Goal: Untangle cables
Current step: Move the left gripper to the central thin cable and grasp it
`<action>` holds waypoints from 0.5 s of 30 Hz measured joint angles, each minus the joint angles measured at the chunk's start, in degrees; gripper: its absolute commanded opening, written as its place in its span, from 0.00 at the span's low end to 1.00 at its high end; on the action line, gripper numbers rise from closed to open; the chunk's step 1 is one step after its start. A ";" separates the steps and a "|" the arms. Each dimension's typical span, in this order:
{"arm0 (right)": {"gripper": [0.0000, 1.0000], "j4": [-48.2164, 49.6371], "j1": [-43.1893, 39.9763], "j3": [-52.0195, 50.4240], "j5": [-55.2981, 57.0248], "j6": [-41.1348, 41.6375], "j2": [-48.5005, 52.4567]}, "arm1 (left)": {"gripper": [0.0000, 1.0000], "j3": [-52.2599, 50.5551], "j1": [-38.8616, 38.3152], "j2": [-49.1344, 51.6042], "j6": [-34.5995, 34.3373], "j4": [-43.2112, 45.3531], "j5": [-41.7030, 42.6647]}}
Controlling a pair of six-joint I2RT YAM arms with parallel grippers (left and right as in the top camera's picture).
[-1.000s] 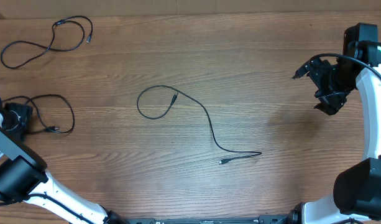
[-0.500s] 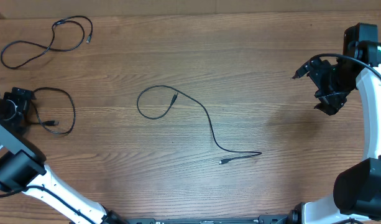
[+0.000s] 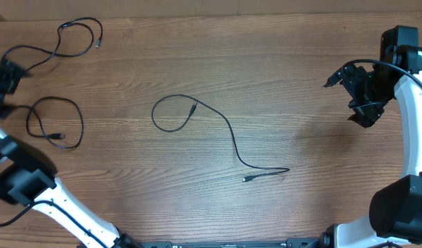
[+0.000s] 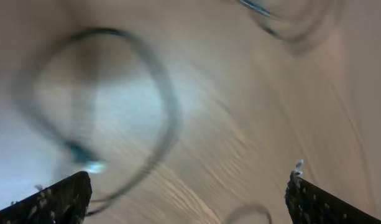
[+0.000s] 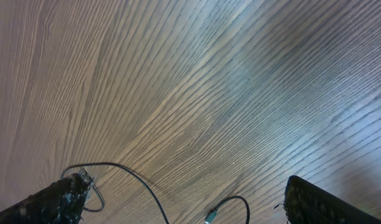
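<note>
Left wrist view blurred: we see one cable loop (image 4: 156, 106) on worktop (image 4: 258, 137), can't tell which cable. Left hand (image 3: 4, 77) half cut off at overhead's 9 o'clock edge; wrist view shows fingers (image 4: 59, 199) spread wide, empty. Right hand (image 3: 362, 96) at 3 o'clock, also spread, empty. Only overhead shows all three: centre cable (image 3: 224, 134) mid-worktop, far cable (image 3: 56, 45) at 10 o'clock, loop cable (image 3: 56, 120) at 9, near left hand. Right wrist catches only centre cable, at its 6 o'clock.

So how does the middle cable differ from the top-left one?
The middle cable has one loop and a long tail trailing right; the top-left cable curls into two loops. The middle cable sprawls wider; the top-left cable lies more bunched. Both are thin and black.
</note>
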 measured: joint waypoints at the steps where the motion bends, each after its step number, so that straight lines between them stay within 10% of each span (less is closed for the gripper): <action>1: 1.00 0.02 0.00 0.00 -0.02 -0.02 0.00 | 1.00 0.46 -1.70 -0.04 1.57 -0.57 1.57; 15: 1.00 0.00 0.00 0.00 0.00 0.00 0.00 | 0.99 0.70 -42.01 -0.13 7.74 -6.64 3.52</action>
